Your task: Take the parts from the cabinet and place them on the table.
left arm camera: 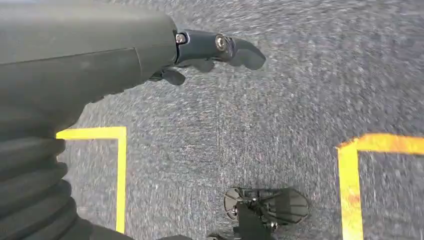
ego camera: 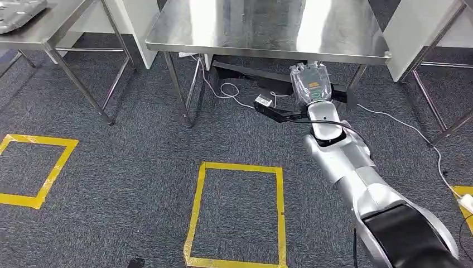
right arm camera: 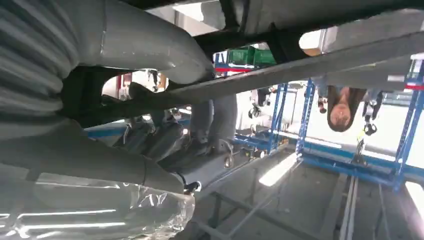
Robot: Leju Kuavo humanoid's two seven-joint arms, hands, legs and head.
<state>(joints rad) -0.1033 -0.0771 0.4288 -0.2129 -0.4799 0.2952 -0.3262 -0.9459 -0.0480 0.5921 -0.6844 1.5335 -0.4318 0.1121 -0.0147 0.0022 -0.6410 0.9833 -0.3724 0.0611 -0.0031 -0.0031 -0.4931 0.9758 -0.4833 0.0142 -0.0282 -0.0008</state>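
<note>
My right hand (ego camera: 313,96) grips a long dark part (ego camera: 308,81) just below the steel table (ego camera: 268,33) edge; delivery step; next lift onto it; left hand (left arm camera: 200,50) hangs loosely spread, empty.

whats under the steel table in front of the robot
Under the steel table: white cables on the carpet and a long dark part. The right hand holds this part at the table's edge, hiding what lies behind.

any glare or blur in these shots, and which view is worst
Head view: sharp, with bright glare streaks on the steel table. Left wrist view: worst, the carpet is smeared by motion blur around the left hand. Right wrist view: upside down, background blown out, highlights on the clear plastic over the right hand.
</note>
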